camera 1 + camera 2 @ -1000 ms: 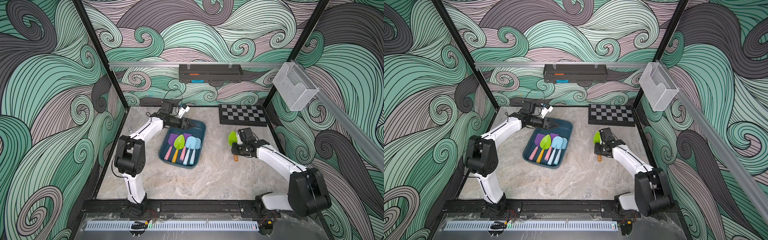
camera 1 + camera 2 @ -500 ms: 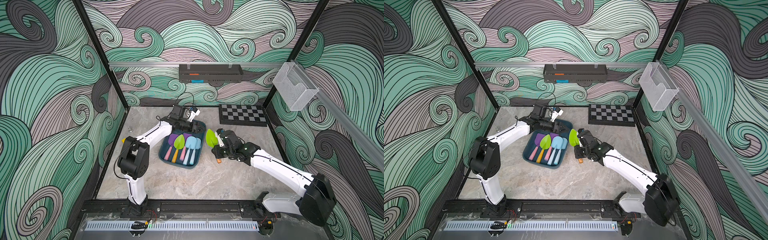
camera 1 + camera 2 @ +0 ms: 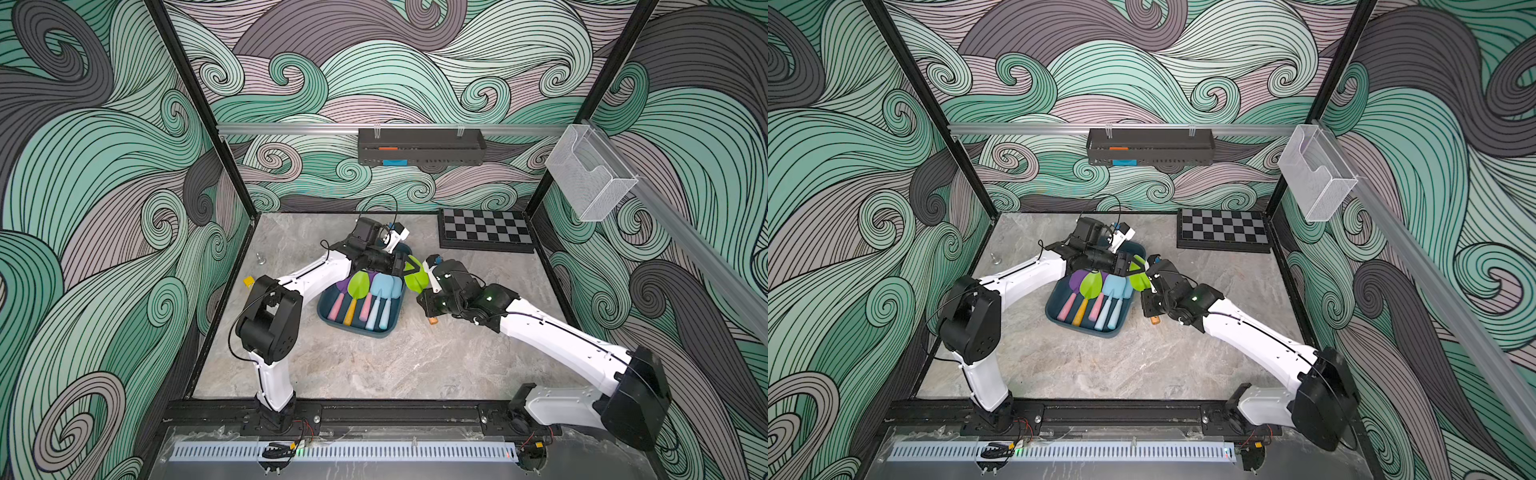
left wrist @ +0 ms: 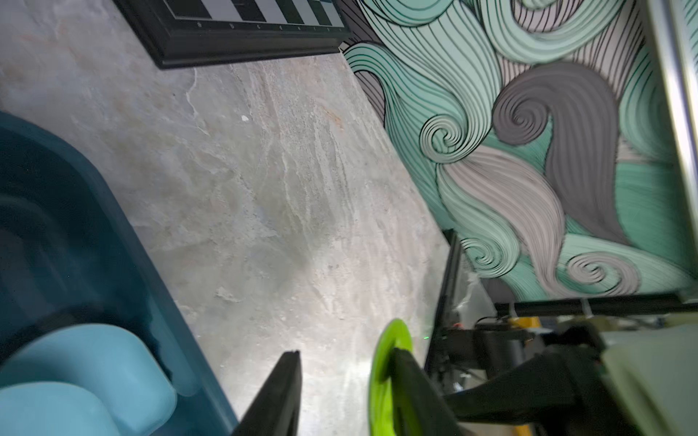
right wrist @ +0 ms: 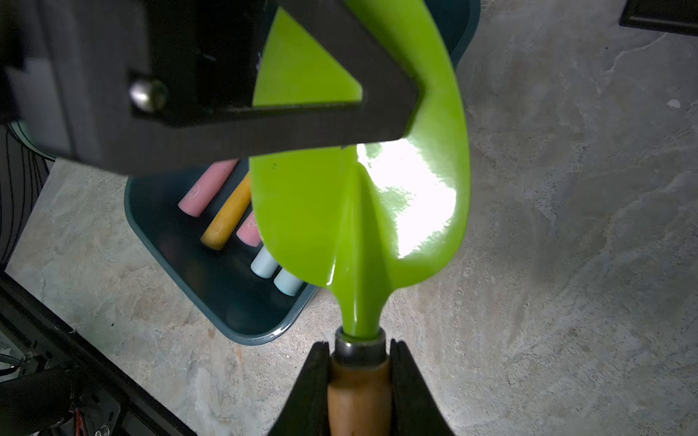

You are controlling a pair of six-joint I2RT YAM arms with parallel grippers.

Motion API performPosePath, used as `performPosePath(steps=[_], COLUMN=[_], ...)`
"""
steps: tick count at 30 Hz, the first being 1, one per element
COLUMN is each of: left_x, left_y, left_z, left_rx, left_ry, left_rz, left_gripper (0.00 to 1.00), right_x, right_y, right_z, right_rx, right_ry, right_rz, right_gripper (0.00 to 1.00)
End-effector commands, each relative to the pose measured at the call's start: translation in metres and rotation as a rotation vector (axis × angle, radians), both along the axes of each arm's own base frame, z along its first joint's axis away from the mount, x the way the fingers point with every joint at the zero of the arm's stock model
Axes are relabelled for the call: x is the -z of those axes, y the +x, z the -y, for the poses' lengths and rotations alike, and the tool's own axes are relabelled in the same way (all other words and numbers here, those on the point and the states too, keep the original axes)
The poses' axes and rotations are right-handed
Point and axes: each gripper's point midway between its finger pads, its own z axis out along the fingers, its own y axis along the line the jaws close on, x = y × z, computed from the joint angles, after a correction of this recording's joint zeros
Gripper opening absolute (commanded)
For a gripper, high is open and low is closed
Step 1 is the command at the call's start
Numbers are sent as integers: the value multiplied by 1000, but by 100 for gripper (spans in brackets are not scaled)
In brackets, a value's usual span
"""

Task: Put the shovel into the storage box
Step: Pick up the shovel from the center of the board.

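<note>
Right gripper (image 5: 359,351) clamped on green shovel (image 5: 359,211) at the wooden handle, leaving the blade free. Left gripper (image 4: 343,353) straddles the blade, jaws narrow, one finger not touching; probably a handover. Shovel held just beside storage box (image 3: 357,331), not inside; other shovels (image 3: 365,297) lie there

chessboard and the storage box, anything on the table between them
Nothing: in the left wrist view the marble table runs bare from the storage box rim to the chessboard frame.
</note>
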Motion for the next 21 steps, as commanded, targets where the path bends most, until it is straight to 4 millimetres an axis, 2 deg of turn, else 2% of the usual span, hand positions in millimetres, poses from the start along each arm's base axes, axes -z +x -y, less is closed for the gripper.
performPosePath(steps=[1,5,7,8,9,10,11,14,15,17,21], left_x=[-15,-12,-10,-10,-11,-13,-15,-23,-26,-35,-57], left_y=[1,-2,-5,-5,-4,-5,-5,-4,-2,4,22], left_z=[3,10,12,13,14,14,15,14,12,4,-30], left_rx=[-8,7,19,22,25,30,35,57,60,74,129], left_ry=[-25,-21,-17,-16,-20,-26,-28,-32,-27,-29,-41], left_rz=[31,22,18,18,21,21,25,40,45,64,92], left_gripper=[19,10,5,1,0,0,0,0,0,0,0], right_x=[-21,-16,-14,-14,-15,-15,-16,-26,-30,-37,-38], right_y=[8,9,8,9,9,8,8,4,2,-2,-10], right_z=[-6,-9,-10,-9,-9,-9,-9,-9,-8,-3,17], right_rx=[-5,-9,-11,-9,-10,-14,-23,-47,-50,-56,-23], right_ry=[20,6,1,-1,-1,-1,2,36,46,60,46], right_rz=[61,53,53,58,64,70,81,130,147,181,219], right_gripper=[0,0,4,10,22,41,52,72,76,78,80])
